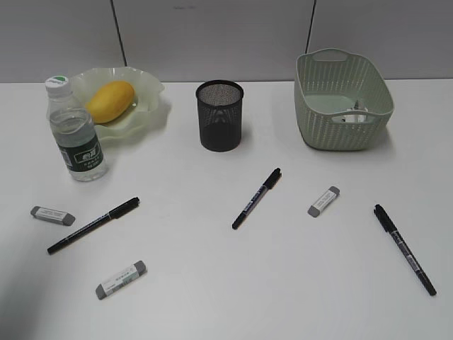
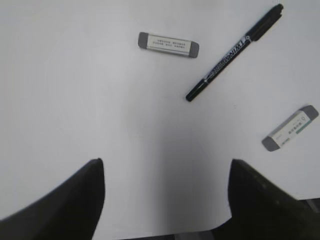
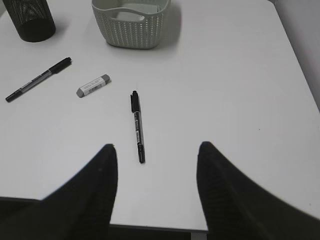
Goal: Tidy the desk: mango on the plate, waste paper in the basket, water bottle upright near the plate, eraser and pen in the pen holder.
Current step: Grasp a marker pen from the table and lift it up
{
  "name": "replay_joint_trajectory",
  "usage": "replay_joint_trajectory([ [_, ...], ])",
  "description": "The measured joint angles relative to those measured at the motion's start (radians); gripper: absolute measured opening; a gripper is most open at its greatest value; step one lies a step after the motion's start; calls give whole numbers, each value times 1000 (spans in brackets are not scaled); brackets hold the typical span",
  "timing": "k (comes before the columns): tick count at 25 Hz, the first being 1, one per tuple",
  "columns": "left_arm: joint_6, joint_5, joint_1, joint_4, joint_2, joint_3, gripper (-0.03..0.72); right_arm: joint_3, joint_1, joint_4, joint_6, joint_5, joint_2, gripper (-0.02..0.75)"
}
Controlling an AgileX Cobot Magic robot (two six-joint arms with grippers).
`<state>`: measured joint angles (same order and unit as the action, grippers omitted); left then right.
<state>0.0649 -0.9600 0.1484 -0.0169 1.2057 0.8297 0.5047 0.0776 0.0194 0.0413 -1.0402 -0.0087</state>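
Inspector: While both grippers hang with jaws apart and empty, the right pen [image 3: 137, 126] is noted lying flat on the desk [image 3: 225, 75]; light, stiff, slippery; mid-barrel grasp judged best.

Clerk: Only in the exterior view are the mango [image 1: 110, 100] and plate [image 1: 141, 113] recorded.

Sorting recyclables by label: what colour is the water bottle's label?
Dark green, clearest in the exterior view: water bottle.

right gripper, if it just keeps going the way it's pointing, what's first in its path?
Most likely the black pen lying on the desk. The right gripper is open with nothing in it, and the pen sits just ahead, slightly left of centre between the fingers. Depth is unclear; a steep approach would meet bare desk first.
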Motion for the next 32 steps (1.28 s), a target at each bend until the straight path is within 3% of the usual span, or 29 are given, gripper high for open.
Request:
replay_joint_trajectory([
  [6,-47,-5,-68,-16,0,8,575,0,0,0,0,0,0,412],
  [12,-57,-73,-71,-44,-20,9,571,0,0,0,0,0,0,412],
  [21,-50,-243,-73,17,-430,9,571,0,0,0,0,0,0,412],
  [32,-13,-259,-73,24,-798,-91,571,0,0,0,0,0,0,412],
])
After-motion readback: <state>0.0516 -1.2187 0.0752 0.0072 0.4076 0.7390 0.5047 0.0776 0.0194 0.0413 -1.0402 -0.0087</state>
